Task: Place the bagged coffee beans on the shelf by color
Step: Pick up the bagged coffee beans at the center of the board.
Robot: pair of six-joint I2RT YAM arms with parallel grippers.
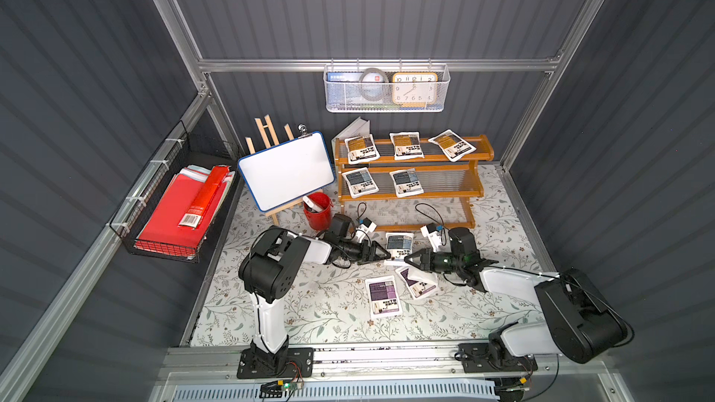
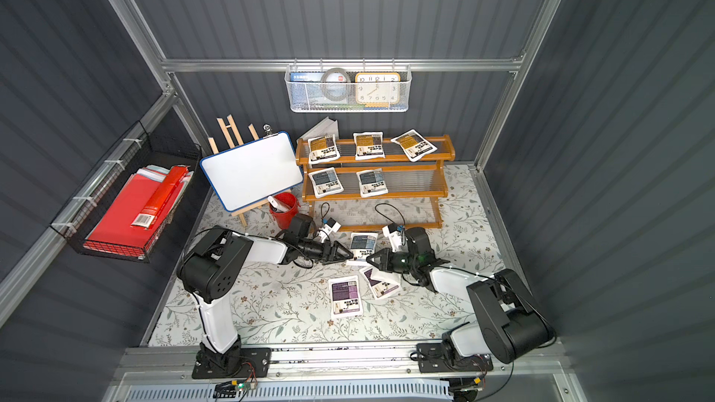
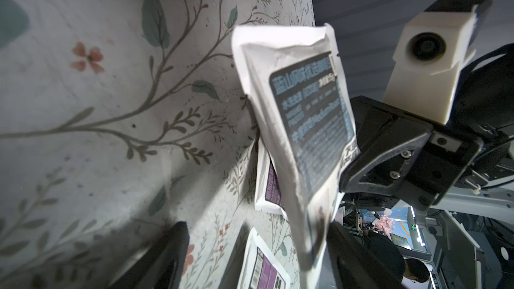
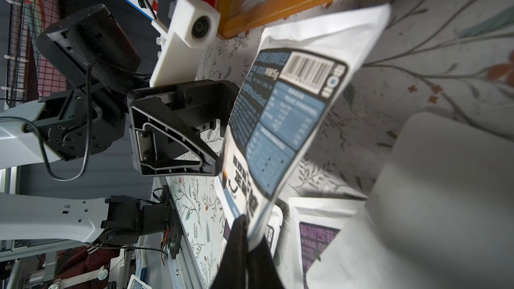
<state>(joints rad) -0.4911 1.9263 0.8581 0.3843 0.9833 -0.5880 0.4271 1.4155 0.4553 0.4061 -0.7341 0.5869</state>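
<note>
While aloft, pouch [image 1: 399,243] in right pincer [image 1: 407,259]

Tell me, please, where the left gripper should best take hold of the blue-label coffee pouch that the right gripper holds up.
I'd take the blue-label coffee pouch by its free side edge, coming in from the robot's left. The right gripper pinches one end seam, so the pouch stands edge-on between the jaws of the open left gripper; that thin margin suits a pinch.

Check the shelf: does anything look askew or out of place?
Yes. On the shelf's top tier, the rightmost amber pouch lies clearly rotated, while the left amber pouch and the middle amber pouch sit nearly square.
</note>
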